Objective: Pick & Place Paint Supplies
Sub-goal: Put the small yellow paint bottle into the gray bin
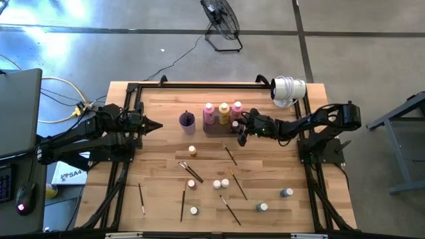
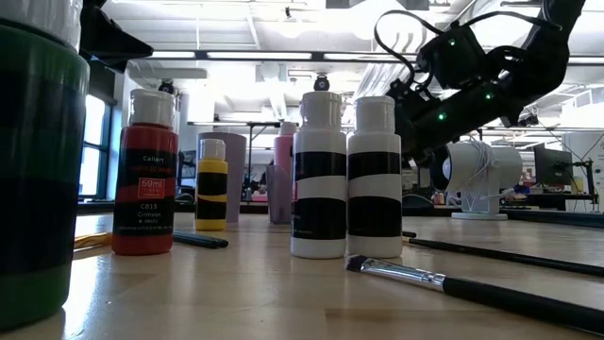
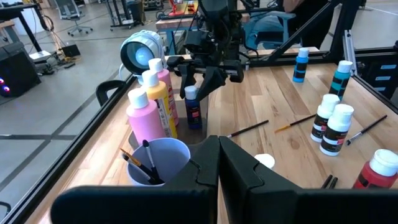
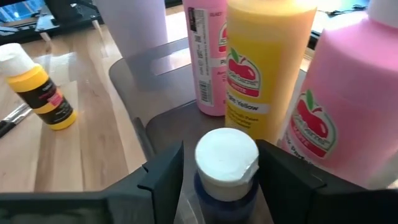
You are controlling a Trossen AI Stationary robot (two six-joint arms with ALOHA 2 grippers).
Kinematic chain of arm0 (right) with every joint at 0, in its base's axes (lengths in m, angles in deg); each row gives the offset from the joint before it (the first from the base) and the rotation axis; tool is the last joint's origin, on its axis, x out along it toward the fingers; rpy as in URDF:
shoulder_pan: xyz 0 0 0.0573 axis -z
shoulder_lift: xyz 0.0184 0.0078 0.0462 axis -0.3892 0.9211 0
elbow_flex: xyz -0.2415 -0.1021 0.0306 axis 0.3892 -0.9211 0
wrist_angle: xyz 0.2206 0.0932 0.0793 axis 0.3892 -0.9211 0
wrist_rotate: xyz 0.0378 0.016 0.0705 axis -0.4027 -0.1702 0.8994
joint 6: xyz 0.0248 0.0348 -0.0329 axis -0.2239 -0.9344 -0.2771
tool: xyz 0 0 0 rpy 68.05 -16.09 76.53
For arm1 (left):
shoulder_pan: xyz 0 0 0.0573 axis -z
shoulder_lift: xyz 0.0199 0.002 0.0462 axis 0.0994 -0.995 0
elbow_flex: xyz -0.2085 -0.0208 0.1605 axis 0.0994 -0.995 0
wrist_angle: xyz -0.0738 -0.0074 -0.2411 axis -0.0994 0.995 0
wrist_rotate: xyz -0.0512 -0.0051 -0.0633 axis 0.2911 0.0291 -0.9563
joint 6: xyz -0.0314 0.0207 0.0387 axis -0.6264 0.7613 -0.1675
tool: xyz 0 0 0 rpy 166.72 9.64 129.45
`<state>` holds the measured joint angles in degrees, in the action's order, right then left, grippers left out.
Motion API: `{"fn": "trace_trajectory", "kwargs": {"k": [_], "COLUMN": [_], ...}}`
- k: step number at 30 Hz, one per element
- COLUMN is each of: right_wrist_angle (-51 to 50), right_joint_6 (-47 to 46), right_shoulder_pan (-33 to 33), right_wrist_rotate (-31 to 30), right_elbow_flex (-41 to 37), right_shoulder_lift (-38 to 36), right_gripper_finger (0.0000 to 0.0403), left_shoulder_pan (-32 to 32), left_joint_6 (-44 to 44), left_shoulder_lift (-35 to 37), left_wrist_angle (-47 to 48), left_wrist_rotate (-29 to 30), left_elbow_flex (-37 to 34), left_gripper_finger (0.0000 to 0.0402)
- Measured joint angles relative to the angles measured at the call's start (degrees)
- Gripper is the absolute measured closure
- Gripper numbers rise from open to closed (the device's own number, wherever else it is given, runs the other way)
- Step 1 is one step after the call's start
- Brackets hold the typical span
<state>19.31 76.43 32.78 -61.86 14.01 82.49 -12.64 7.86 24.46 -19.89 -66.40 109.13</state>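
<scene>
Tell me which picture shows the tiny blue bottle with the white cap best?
The right wrist view: the tiny blue white-capped bottle sits close up between the open right gripper fingers. The left wrist and high views show it smaller; the low view hides it.

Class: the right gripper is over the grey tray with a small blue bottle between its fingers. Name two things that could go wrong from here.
1. The right gripper straddles the small blue bottle closely; lifting away could snag and topple it.
2. The yellow bottle and pink bottles crowd the grey tray; a sideways retreat might knock them.
</scene>
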Motion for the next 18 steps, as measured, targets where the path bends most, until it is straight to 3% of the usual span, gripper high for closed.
{"fn": "trace_trajectory", "kwargs": {"k": [18], "right_wrist_angle": [0.7], "right_joint_6": [0.2], "right_shoulder_pan": [0.0], "right_wrist_rotate": [1.1], "right_elbow_flex": [0.0], "right_shoulder_lift": [0.0], "right_gripper_finger": [0.0219], "left_shoulder_pan": [0.0], "left_joint_6": [0.0], "left_shoulder_lift": [0.0], "left_wrist_angle": [0.0], "left_wrist_rotate": [0.0], "left_elbow_flex": [0.0], "left_gripper_finger": [0.0398]}}
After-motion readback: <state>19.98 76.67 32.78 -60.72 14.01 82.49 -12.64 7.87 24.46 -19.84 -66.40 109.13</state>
